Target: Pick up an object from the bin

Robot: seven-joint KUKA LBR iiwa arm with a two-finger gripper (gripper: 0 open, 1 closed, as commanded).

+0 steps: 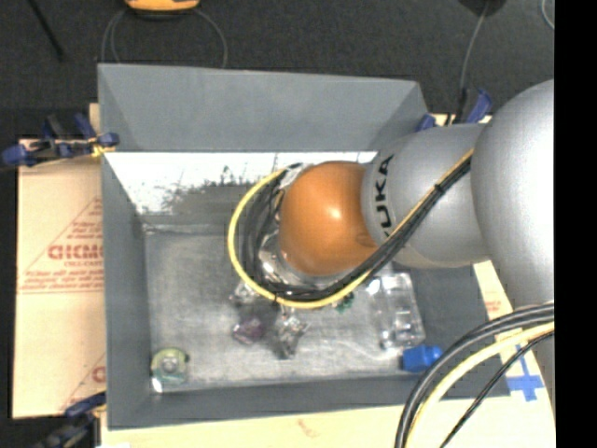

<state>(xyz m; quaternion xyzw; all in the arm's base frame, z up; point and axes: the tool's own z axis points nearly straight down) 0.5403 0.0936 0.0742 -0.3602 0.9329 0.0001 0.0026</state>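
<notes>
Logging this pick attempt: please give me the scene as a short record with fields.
container: grey metal bin
arm: orange-covered wrist over the middle
just below wrist in view: purple thing, grey thing
right side: clear plastic piece, blue thing
near-left corner: small round thing

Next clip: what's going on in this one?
The KUKA arm reaches into the grey bin from the right, its tool down over a small heap with a purplish piece mid-bin. A clear plastic item, a blue piece and a round thing lie apart. Whether it grips anything cannot be seen.
</notes>
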